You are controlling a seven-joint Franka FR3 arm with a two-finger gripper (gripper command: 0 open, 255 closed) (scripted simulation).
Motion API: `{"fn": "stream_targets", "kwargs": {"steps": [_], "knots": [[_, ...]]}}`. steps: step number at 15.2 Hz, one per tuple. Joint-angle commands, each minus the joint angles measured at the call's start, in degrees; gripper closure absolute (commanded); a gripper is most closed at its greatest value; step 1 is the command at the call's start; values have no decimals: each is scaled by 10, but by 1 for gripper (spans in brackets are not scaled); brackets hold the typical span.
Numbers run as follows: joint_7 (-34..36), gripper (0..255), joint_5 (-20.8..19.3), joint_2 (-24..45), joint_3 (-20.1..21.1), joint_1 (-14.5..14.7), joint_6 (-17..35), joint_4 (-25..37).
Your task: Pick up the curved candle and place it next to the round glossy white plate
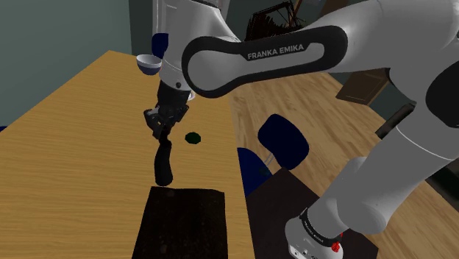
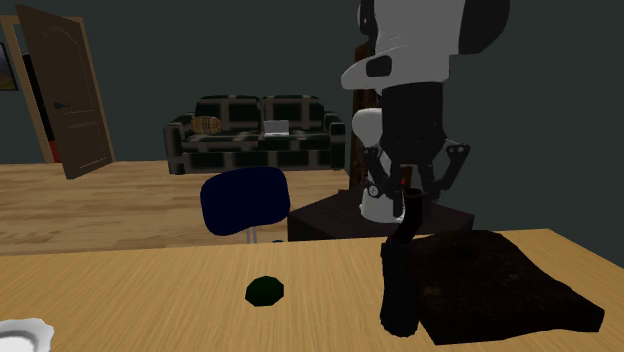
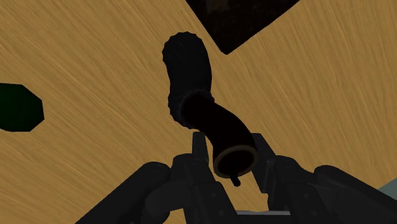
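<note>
Black two-finger gripper [image 3: 229, 151] is clamped on the top end of the dark curved candle [image 3: 188, 76], so I'd lift it straight up first, then carry it slowly to the round glossy white plate [image 2: 22, 335]

We see a wooden table [image 1: 73, 147] beneath the gripper [image 1: 162, 138], whose fingers clasp a black curved candle [image 1: 163, 165] with its lower end down at the tabletop. A dark rough mat [image 1: 184, 221] lies flat just beside that end, towards the stand. A small dark green lump [image 1: 193, 137] lies near the gripper, and a white dish [image 1: 149, 64] sits well beyond it.
</note>
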Motion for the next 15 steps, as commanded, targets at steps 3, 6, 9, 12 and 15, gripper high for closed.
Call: {"fn": "stream_targets", "kwargs": {"steps": [3,6,9,12,15], "knots": [[-1,255,3,-10,-1,-1,-30,21],[0,255,4,-16,-2,-2,-52,38],[1,255,5,-21,-3,-3,-75,56],[2,255,5,-25,-3,-3,-98,75],[4,255,5,-27,-4,-4,-120,95]]}}
